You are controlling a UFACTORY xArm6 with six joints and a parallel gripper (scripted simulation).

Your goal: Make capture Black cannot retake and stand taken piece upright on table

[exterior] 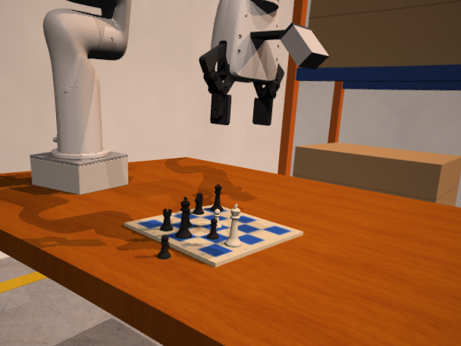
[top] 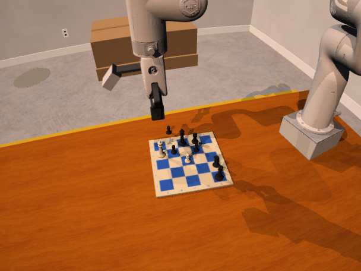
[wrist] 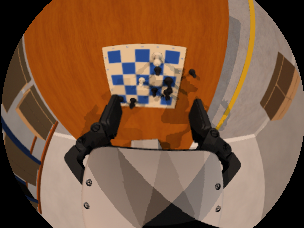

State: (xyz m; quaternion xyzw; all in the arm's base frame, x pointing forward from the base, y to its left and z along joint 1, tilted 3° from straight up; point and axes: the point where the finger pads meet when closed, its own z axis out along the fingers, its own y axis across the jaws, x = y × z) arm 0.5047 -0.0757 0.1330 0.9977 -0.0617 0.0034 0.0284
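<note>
My gripper is open and empty, high above the far side of the board. The white king stands upright on a cream square beside a black pawn. A white pawn stands on the middle blue square. The black king, a rook and a dark piece of unclear type stand nearby. Another black pawn stands upright on the table, off the board.
A black knight and a black queen stand at the board's right side in the top view. The robot base is beyond that side. The edge letters and digits are too small to read.
</note>
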